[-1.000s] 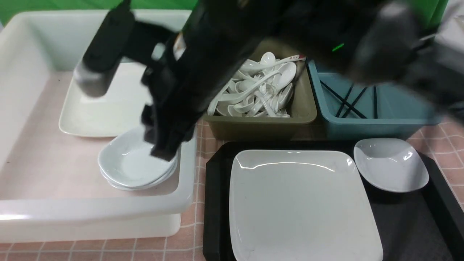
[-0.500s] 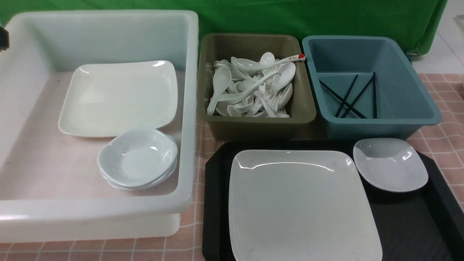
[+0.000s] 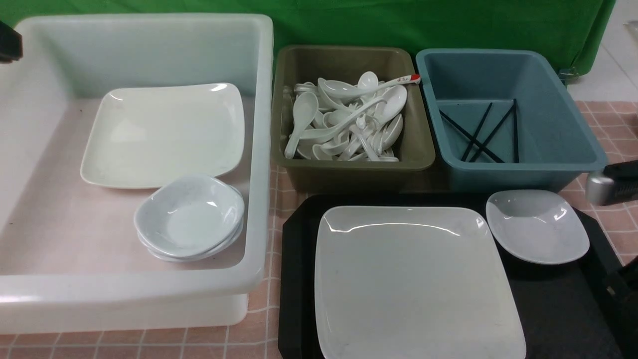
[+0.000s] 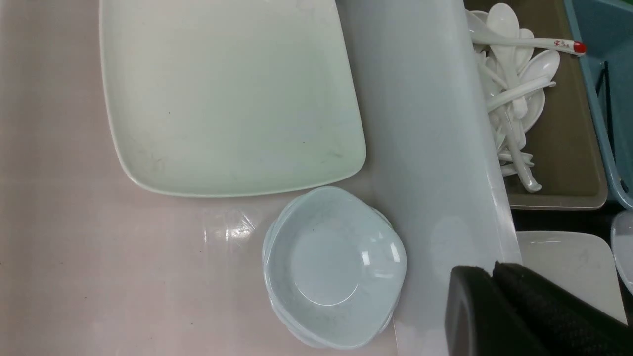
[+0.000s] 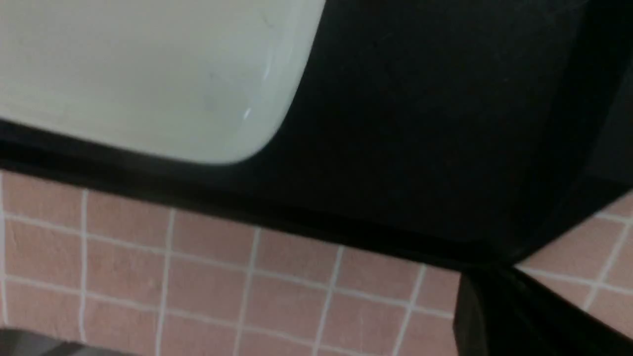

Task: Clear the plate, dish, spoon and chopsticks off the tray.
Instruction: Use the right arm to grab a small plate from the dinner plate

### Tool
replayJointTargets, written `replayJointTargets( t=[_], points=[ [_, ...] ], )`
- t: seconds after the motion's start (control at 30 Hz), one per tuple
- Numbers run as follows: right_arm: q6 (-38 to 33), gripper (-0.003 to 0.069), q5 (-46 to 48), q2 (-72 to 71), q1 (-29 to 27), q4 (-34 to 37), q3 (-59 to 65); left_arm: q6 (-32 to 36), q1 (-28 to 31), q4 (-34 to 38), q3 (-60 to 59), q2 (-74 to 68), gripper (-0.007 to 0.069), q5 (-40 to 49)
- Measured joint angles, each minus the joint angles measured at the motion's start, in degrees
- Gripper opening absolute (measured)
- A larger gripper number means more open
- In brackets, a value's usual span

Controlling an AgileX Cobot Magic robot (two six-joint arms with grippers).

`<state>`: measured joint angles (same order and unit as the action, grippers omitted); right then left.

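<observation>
On the left of the checked tablecloth (image 3: 618,129) stands a big white tub (image 3: 124,294) holding a spare plate (image 3: 164,134) and stacked bowls (image 3: 189,217). Next in size, the black tray (image 3: 548,309) lies at the near right, and the square plate (image 3: 418,284) rests flat on its left part. Behind the tray, an olive tub (image 3: 354,177) and a blue tub (image 3: 508,177) stand side by side. The small dish (image 3: 537,227) sits at the tray's far right corner, just beside the plate. White spoons (image 3: 344,124) lie heaped in the olive tub, and black chopsticks (image 3: 478,134) lie crossed in the blue one. The left gripper (image 4: 494,269) hangs above the white tub's wall, fingers pressed together, empty. The right gripper (image 5: 487,291), near a cut-off tray corner, is pressed together too, holding nothing.
</observation>
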<state>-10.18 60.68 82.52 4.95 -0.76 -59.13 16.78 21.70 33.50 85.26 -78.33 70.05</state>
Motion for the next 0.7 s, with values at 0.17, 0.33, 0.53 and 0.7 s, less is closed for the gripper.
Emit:
replayJointTargets(
  t=[0.17, 0.33, 0.53, 0.7],
  points=[
    [-3.68, 0.0073, -10.56, 5.69, 0.62, 0.76, -0.40, 0.19, 0.00, 0.14, 0.00, 0.00, 0.0018, 0.00],
    [-12.74, 0.0370, -21.57, 10.55, 6.79, -8.07, -0.46, 0.23, 0.00, 0.18, 0.00, 0.00, 0.0018, 0.00],
    [-15.06, 0.0499, -27.67, 14.15, 11.73, -19.75, -0.46, 0.70, 0.00, 0.20, 0.00, 0.00, 0.0018, 0.00],
    [-15.83, 0.0508, -29.36, 18.47, 11.88, -23.39, -0.46, 0.74, 0.00, 0.33, 0.00, 0.00, 0.0018, 0.00]
  ],
)
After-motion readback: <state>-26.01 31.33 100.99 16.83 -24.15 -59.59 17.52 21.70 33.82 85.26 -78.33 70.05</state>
